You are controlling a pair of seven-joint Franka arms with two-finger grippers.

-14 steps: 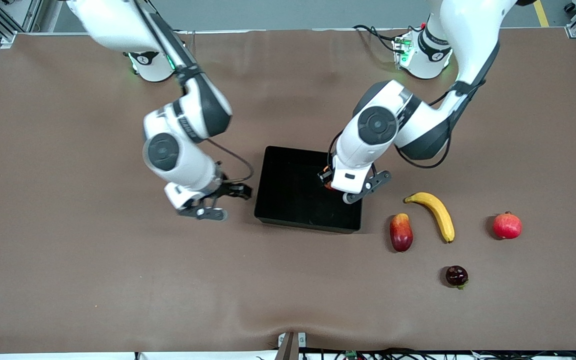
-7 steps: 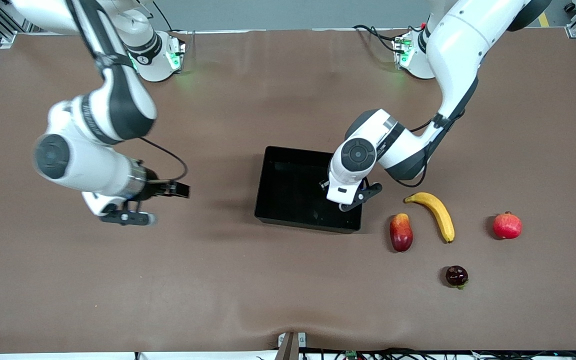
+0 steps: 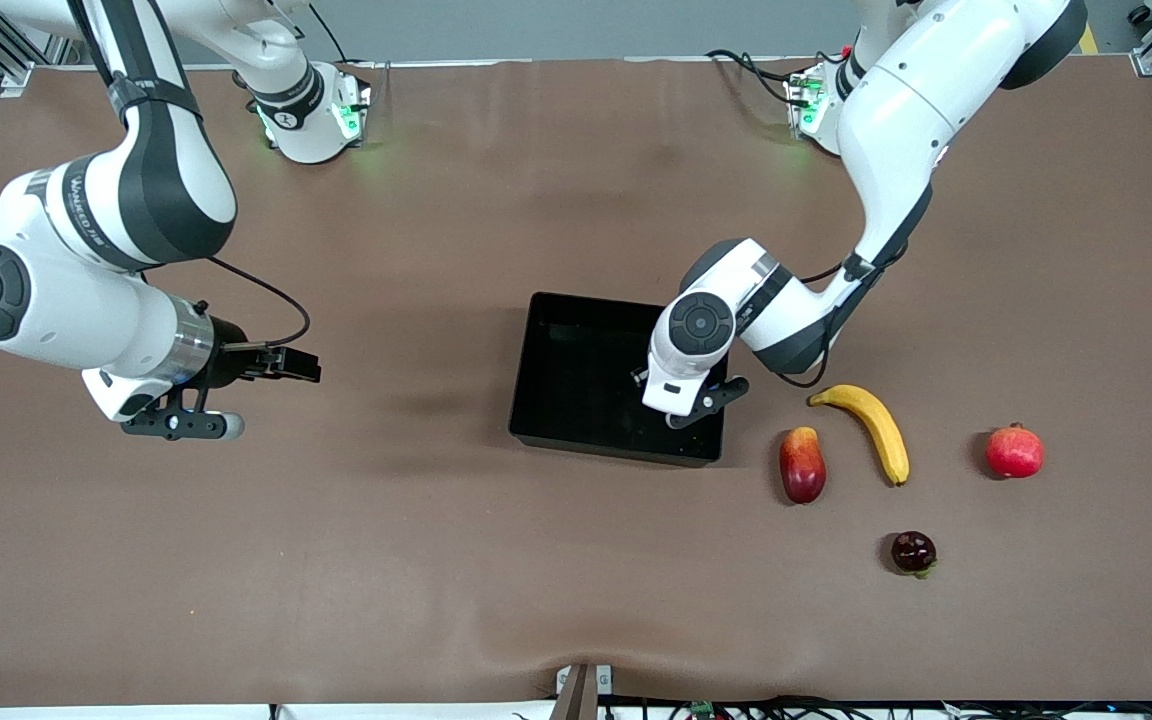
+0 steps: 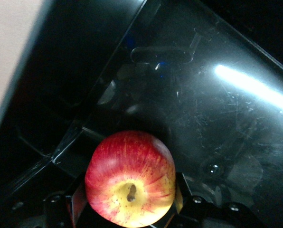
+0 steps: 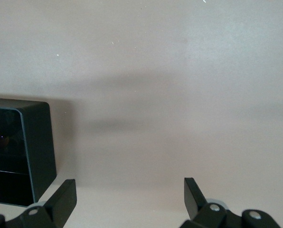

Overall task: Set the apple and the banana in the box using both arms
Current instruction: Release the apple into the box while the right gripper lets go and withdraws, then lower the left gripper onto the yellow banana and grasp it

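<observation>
Left wrist view: left gripper (image 4: 132, 209) clamps apple (image 4: 130, 178) low inside box (image 3: 576, 370); release gently near floor. Banana (image 3: 871, 425) on tabletop beside box. Right gripper (image 5: 129, 194) wide, over bare tabletop.

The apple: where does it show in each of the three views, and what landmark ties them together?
Front view: not visible; the left arm's wrist over the box hides it.
Left wrist view: the apple sits low in the picture, between the left tool's fingers, over the box floor.
Right wrist view: not in it; the right tool is open over bare table.
Shared landmark: the black box, seen in all three.
</observation>
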